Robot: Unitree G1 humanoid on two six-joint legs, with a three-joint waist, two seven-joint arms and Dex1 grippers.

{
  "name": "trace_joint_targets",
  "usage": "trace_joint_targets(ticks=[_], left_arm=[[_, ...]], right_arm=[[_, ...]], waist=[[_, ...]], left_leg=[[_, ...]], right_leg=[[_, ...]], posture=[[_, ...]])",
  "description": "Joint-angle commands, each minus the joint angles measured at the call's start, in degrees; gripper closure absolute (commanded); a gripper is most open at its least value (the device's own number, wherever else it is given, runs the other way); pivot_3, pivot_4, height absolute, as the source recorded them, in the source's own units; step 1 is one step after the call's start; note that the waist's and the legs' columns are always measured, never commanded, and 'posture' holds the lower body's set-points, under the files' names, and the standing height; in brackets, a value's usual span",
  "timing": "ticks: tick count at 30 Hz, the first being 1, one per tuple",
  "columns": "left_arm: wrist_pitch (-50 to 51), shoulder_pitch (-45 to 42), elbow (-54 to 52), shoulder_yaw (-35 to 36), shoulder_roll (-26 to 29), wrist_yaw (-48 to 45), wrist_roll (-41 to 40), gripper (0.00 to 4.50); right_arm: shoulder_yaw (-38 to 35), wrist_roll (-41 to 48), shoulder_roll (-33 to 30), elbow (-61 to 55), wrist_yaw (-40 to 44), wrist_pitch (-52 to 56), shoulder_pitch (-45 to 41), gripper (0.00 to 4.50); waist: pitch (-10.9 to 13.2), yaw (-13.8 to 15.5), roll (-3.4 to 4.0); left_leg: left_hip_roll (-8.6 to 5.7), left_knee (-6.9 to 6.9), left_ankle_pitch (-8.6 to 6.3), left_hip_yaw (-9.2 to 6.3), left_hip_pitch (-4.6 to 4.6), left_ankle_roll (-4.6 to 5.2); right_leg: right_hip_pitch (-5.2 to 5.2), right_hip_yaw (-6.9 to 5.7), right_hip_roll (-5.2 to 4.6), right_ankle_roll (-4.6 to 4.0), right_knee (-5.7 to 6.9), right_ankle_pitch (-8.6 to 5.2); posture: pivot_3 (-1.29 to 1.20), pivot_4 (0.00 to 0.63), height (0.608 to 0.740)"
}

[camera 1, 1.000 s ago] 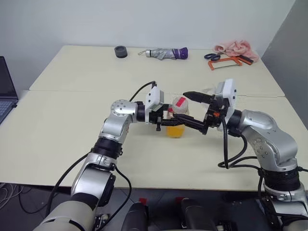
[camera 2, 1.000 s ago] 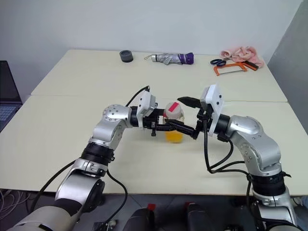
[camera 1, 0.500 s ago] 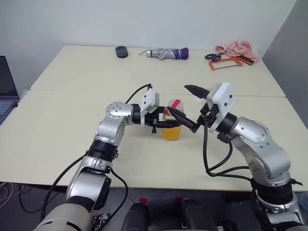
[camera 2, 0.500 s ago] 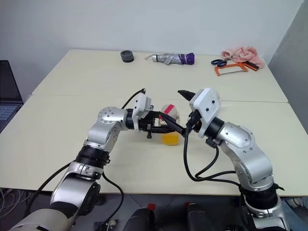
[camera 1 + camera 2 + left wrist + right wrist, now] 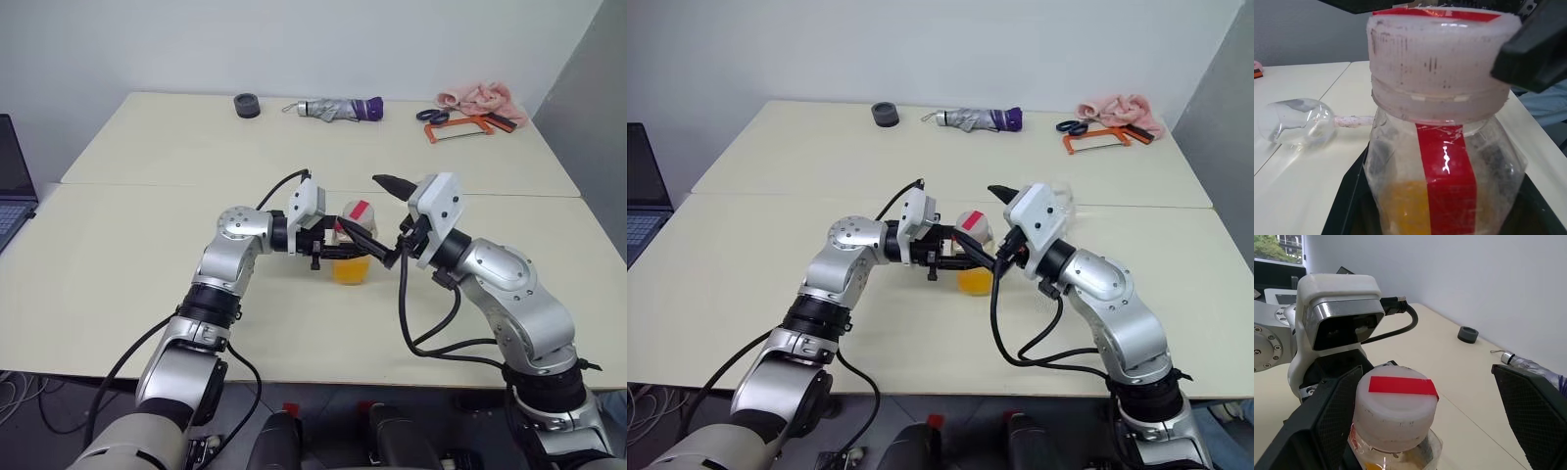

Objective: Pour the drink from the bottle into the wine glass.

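Note:
The bottle [image 5: 353,257] is clear plastic with a red label strip, and the orange drink [image 5: 1403,205] fills its lower part. Its cap [image 5: 1395,406] is white with a red tape strip. My left gripper [image 5: 336,251] is shut on the bottle's body and holds it upright over the table. My right gripper [image 5: 361,204] stands open, one finger on each side of the cap, apart from it. The wine glass [image 5: 1297,122] seems to lie on its side beyond the bottle, stem pointing towards it. Its bowl [image 5: 1065,193] peeks out behind my right wrist.
At the table's far edge are a black tape roll [image 5: 246,104], a folded umbrella [image 5: 338,108], scissors with an orange hacksaw [image 5: 457,125] and a pink cloth [image 5: 478,96]. A laptop [image 5: 10,186] sits at the far left. A seam [image 5: 147,184] joins the two tables.
My right wrist has rolled and swung in towards the bottle, so its open fingers now flank the cap. The left gripper and bottle have kept still.

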Motion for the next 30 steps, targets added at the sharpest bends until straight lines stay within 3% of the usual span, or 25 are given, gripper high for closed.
trace_joint_targets(ticks=[1, 12, 24, 30], left_arm=[[-1.13, -1.48, -0.69, 0.83, 0.06, -0.79, -1.12, 2.73], [-1.52, -1.24, -0.18, 0.85, 0.1, -0.49, -0.85, 2.73], [-2.32, -2.17, 1.42, 1.02, 0.47, -0.92, -0.75, 2.74], [-2.69, -3.01, 2.41, 0.89, 0.33, -1.65, -0.61, 2.74]], right_arm=[[-5.04, -0.75, -1.71, -0.93, -1.7, -0.16, 0.47, 0.0], [-7.57, 1.7, -3.99, -4.07, -1.83, 2.31, 2.89, 0.0], [-9.02, 13.28, -6.64, -10.36, 3.38, 7.41, 4.72, 0.0], [-2.71, 8.48, -4.6, -7.63, 1.21, 5.44, -0.24, 0.0]], waist=[[0.0, 0.0, 0.0], [0.0, 0.0, 0.0], [0.0, 0.0, 0.0], [0.0, -0.09, 0.0]], left_leg=[[0.0, 0.0, 0.0, 0.0, 0.0, 0.0], [0.0, 0.0, 0.0, 0.0, 0.0, 0.0], [0.0, -0.01, 0.0, 0.0, 0.0, 0.0], [0.01, 0.0, 0.0, 0.0, 0.01, 0.0]], right_leg=[[0.0, 0.0, 0.0, 0.0, 0.0, 0.0], [0.0, 0.01, 0.0, 0.0, 0.0, 0.0], [0.0, 0.0, 0.01, 0.0, 0.0, 0.0], [0.0, 0.01, 0.05, 0.0, 0.01, 0.0]], posture=[[0.0, 0.15, 0.74], [0.0, 0.15, 0.74], [0.0, 0.15, 0.74], [0.0, 0.15, 0.74]])
